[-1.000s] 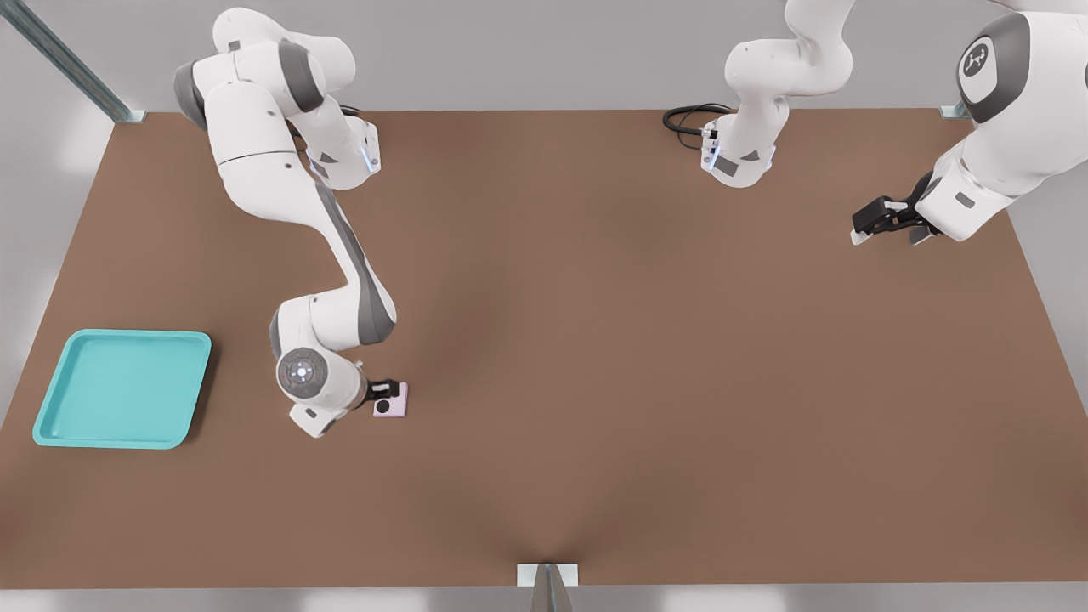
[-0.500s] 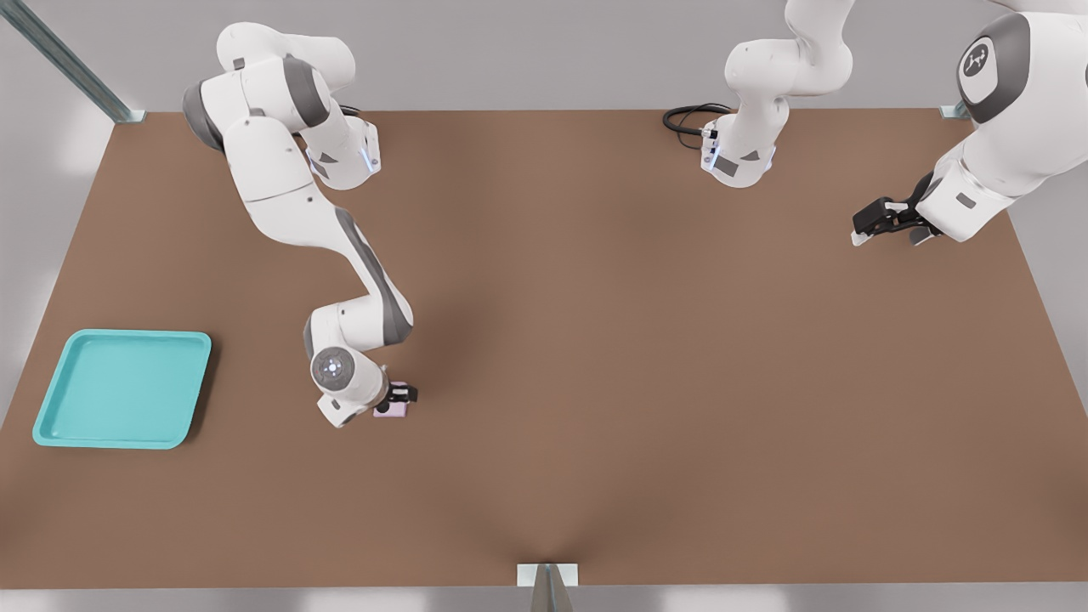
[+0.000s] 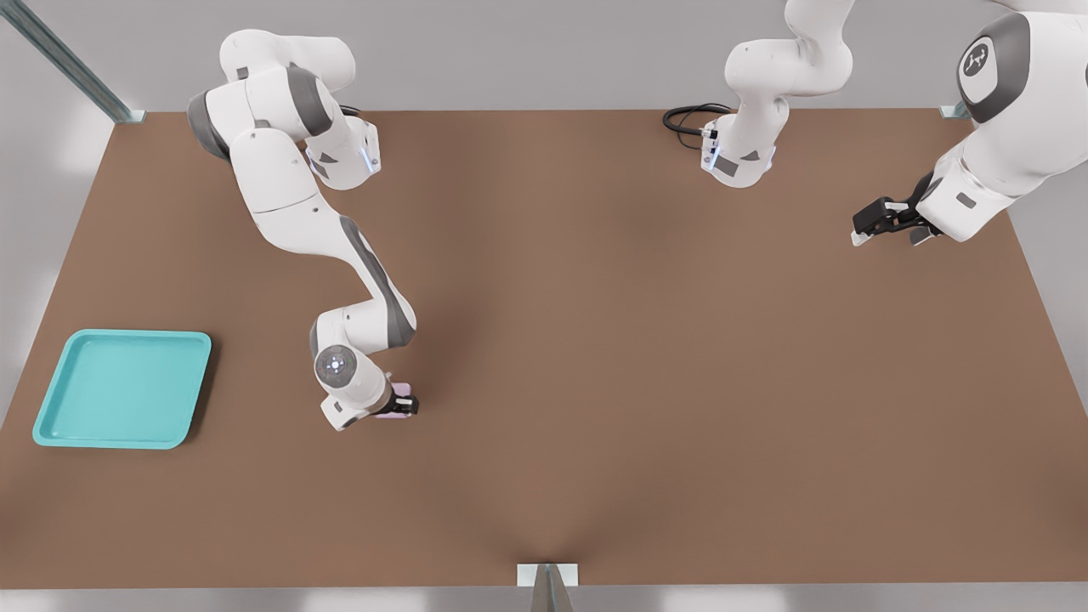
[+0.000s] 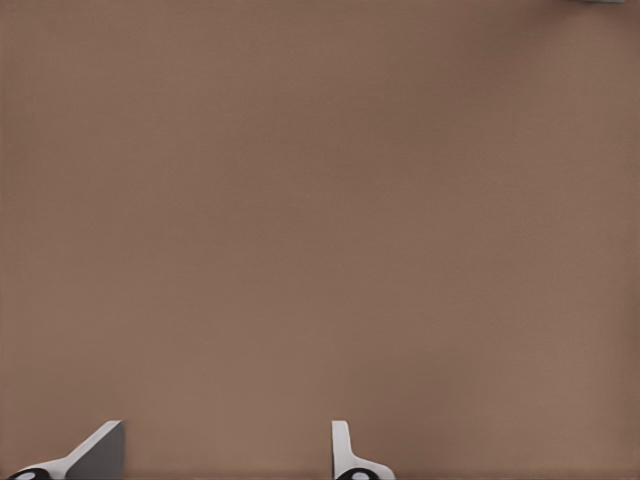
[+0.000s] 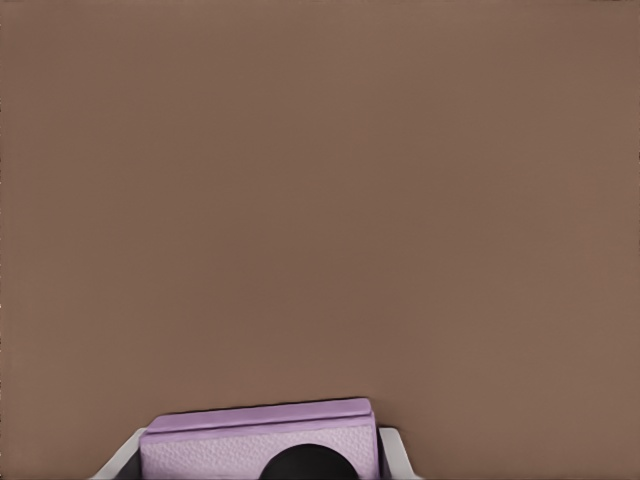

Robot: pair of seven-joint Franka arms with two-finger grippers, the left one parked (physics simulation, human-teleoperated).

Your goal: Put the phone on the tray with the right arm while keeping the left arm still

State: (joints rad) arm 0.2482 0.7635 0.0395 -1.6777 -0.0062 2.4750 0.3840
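- Front view: a wide brown table (image 3: 646, 357) seen from above. The white jointed right arm with grey side panels (image 3: 340, 246) reaches down from the far edge and bends low over the table on the front view's left. Its black two-finger gripper (image 3: 401, 405) sits right at the small pale pink phone with rounded corners (image 3: 399, 392), which peeks out from under the wrist. The phone sits low, at or just above the table; this view cannot settle which.
- Front view, further left: the turquoise shallow rounded-square tray with a raised rim (image 3: 53, 425) lies well apart from the phone, nothing in it. The phone has yet to be carried across.
- Right wrist view: the phone (image 5: 260, 445) fills the lower edge, one black round lens (image 5: 305, 465) showing. A pale fingertip (image 5: 395, 455) stands tight against each side of it, so the fingers appear pinched on the slab's opposite edges, likely to lift it flat.
- Left wrist view: only bare brown table.
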